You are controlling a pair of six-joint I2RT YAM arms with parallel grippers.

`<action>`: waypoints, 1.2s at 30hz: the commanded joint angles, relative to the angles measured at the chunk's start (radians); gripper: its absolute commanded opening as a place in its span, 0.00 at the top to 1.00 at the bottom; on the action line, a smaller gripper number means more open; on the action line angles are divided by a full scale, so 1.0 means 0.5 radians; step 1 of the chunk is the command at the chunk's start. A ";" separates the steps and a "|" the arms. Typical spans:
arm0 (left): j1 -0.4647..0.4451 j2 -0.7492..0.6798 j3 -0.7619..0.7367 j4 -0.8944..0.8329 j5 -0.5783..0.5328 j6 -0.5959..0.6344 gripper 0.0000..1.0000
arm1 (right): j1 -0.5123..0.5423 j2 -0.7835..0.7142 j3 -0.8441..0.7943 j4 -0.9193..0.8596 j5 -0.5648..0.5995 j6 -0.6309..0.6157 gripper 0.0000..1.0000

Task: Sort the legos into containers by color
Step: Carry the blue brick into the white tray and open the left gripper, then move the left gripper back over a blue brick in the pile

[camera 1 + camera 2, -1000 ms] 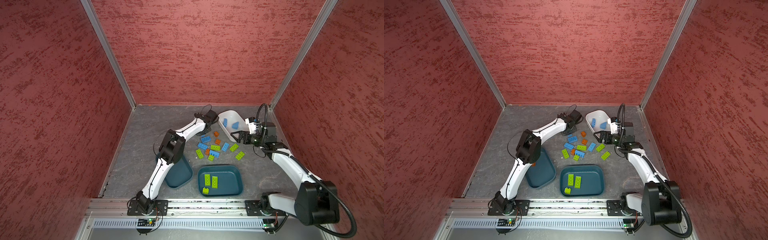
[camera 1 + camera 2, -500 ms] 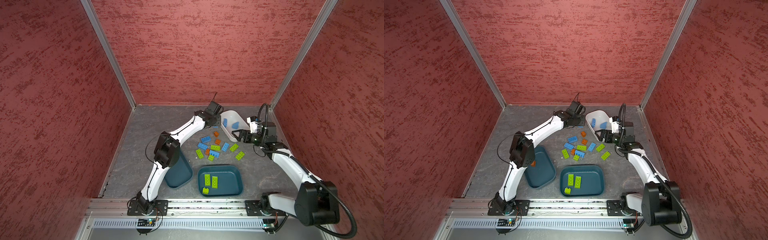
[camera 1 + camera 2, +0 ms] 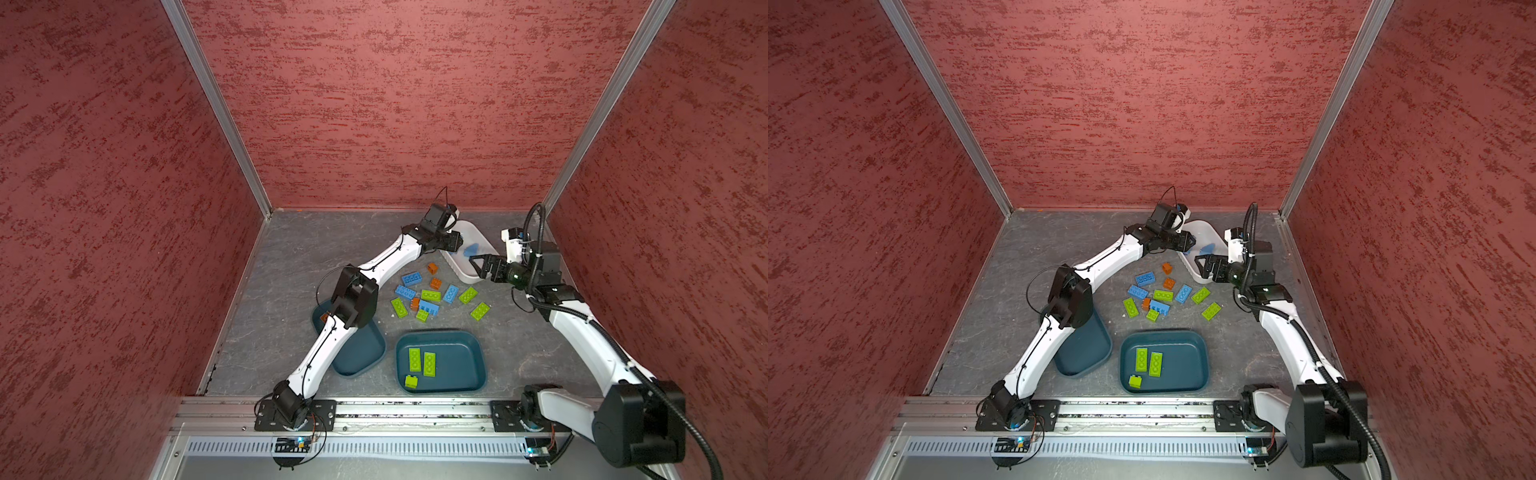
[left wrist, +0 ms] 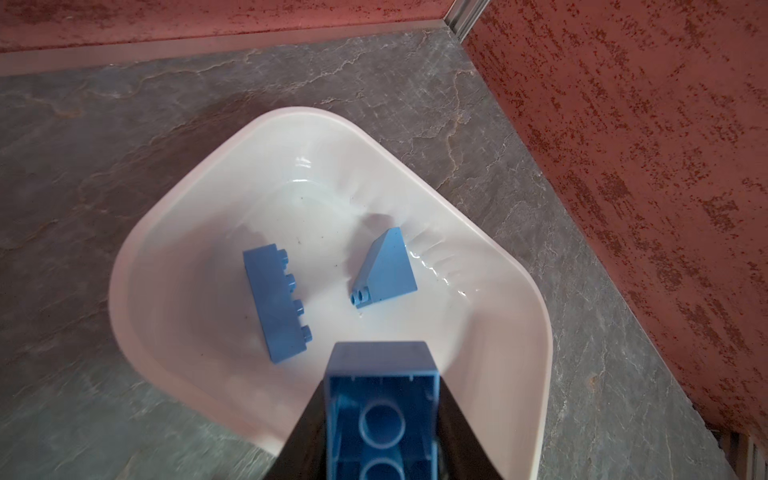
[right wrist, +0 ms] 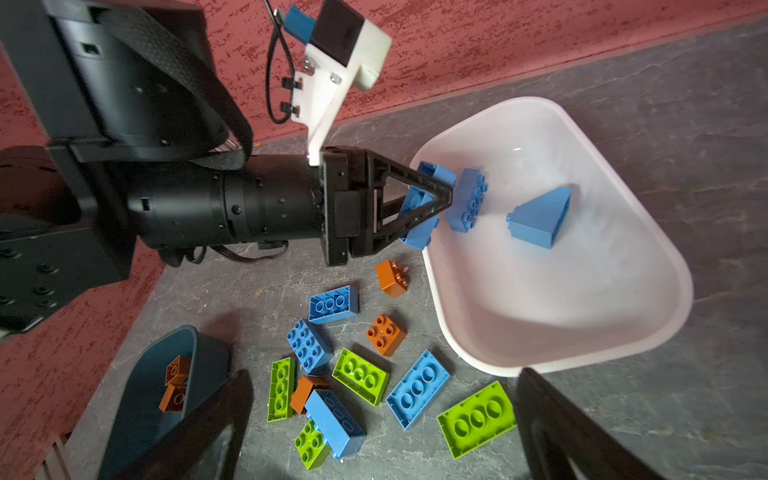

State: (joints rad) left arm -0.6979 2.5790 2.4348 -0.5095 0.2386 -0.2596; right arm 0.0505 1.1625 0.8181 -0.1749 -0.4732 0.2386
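In both top views we begin at the lower left of the floor, where the first teal tub [image 3: 361, 357] sits partly under the left arm. The right wrist view shows two orange-brown bricks [image 5: 178, 369] inside it. Just to its right, the second teal tub [image 3: 461, 365] holds three lime green bricks [image 3: 429, 364]. Above these two tubs, in the middle of the floor, the loose bricks [image 3: 431, 295] lie scattered close together. As far as we can count there are five green, four blue and three orange-brown, with one orange-brown piece tucked against a blue one. Up and to the right of that scatter, the left gripper [image 5: 441, 195] reaches over the near rim of the white tub [image 5: 582, 324], its jaws pinching a blue brick [image 4: 382, 415] whose hollow underside faces the left wrist camera. Below it in the tub rest a long blue brick [image 4: 276, 303] lying on its side and a blue wedge [image 4: 386, 270], well apart from each other. Furthest right, the right gripper [image 3: 478, 267] hangs by the lower right rim of the white tub with its jaws spread wide and nothing between them. We judge the sort roughly a third done: each colour has its tub, seven pieces are placed and an eighth is poised to drop. The dozen on the floor remain, so most of the work is ahead of us.
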 commanded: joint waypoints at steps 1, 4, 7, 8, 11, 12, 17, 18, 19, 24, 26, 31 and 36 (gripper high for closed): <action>-0.011 0.069 0.060 0.186 0.081 0.060 0.66 | -0.006 -0.055 0.065 -0.082 0.084 -0.069 0.01; -0.012 0.114 0.115 0.197 0.102 0.056 0.52 | -0.006 -0.064 0.062 -0.099 0.098 -0.076 0.01; -0.010 0.093 0.132 0.153 0.103 0.092 0.41 | -0.008 -0.067 0.065 -0.105 0.096 -0.080 0.01; -0.009 0.069 0.128 0.129 0.100 0.109 0.36 | -0.006 -0.064 0.064 -0.104 0.087 -0.079 0.01; -0.012 -0.044 0.066 0.050 0.066 0.188 0.33 | -0.006 -0.046 0.067 -0.098 0.045 -0.075 0.01; -0.010 -0.106 0.010 0.035 0.052 0.220 0.31 | -0.008 -0.037 0.070 -0.090 0.023 -0.075 0.01; -0.009 -0.460 -0.424 -0.086 -0.022 0.469 0.23 | -0.006 0.003 0.079 -0.082 -0.119 -0.090 0.01; -0.008 -0.537 -0.534 -0.110 -0.050 0.525 0.22 | -0.007 0.012 0.078 -0.080 -0.147 -0.094 0.01; -0.008 -0.601 -0.611 -0.132 -0.075 0.569 0.21 | -0.006 0.017 0.079 -0.082 -0.169 -0.097 0.01; 0.039 -0.902 -1.061 -0.251 -0.056 0.843 0.15 | 0.003 0.046 0.066 -0.052 -0.277 -0.096 0.01; 0.064 -0.980 -1.205 -0.273 -0.043 0.976 0.12 | 0.018 0.061 0.064 -0.046 -0.309 -0.102 0.01; 0.121 -0.957 -1.256 -0.455 -0.063 1.243 0.13 | 0.067 0.083 0.046 -0.035 -0.341 -0.106 0.01; 0.165 -0.843 -1.267 -0.464 -0.089 1.359 0.15 | 0.095 0.067 0.004 -0.022 -0.357 -0.107 0.01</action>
State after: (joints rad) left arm -0.6231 2.1143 1.8072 -0.7139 0.2058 0.3332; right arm 0.0895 1.2003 0.8257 -0.2127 -0.6243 0.2066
